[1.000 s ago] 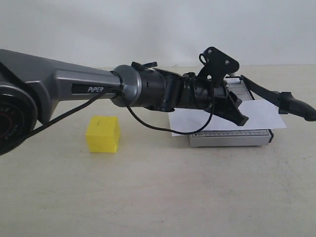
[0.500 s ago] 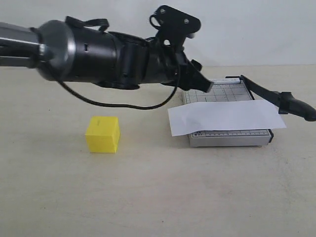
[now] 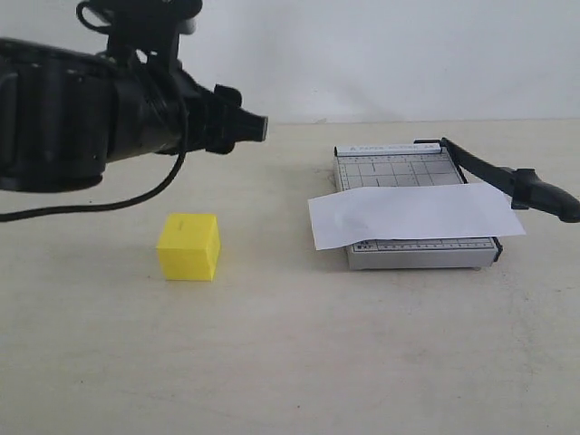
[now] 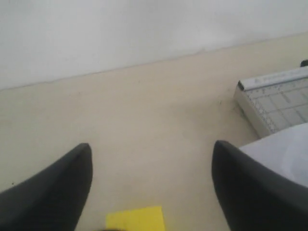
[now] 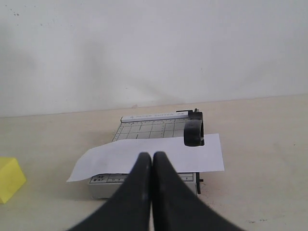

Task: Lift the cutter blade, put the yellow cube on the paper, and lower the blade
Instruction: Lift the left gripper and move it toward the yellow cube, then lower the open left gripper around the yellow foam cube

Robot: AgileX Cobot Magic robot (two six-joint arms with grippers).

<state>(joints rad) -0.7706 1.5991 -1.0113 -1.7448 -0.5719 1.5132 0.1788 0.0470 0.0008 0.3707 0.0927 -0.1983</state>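
Note:
The yellow cube [image 3: 188, 246] sits on the table, left of the grey gridded cutter base [image 3: 421, 256]. The white paper [image 3: 412, 214] lies across that base and overhangs both its sides. The black cutter blade [image 3: 494, 172] runs from its far hinge along the base's right side, and its thick handle [image 3: 548, 197] pokes out over the paper's right end. My left gripper [image 3: 256, 128] hovers up and in front of the cube. It is open [image 4: 152, 146], with the cube [image 4: 134, 219] just below the gap. My right gripper [image 5: 152, 156] is shut and empty, facing the paper [image 5: 110, 156] and blade handle [image 5: 194, 132].
A pale wall [image 3: 381, 54] closes off the table's far edge. The left arm's bulky black body and cable [image 3: 91, 127] fill the upper left of the exterior view. The beige tabletop [image 3: 299, 362] stretches in front of the cube and the cutter.
The left arm has swung away from over the cutter, going left and up to above and in front of the cube. Cube, paper and blade have not moved.

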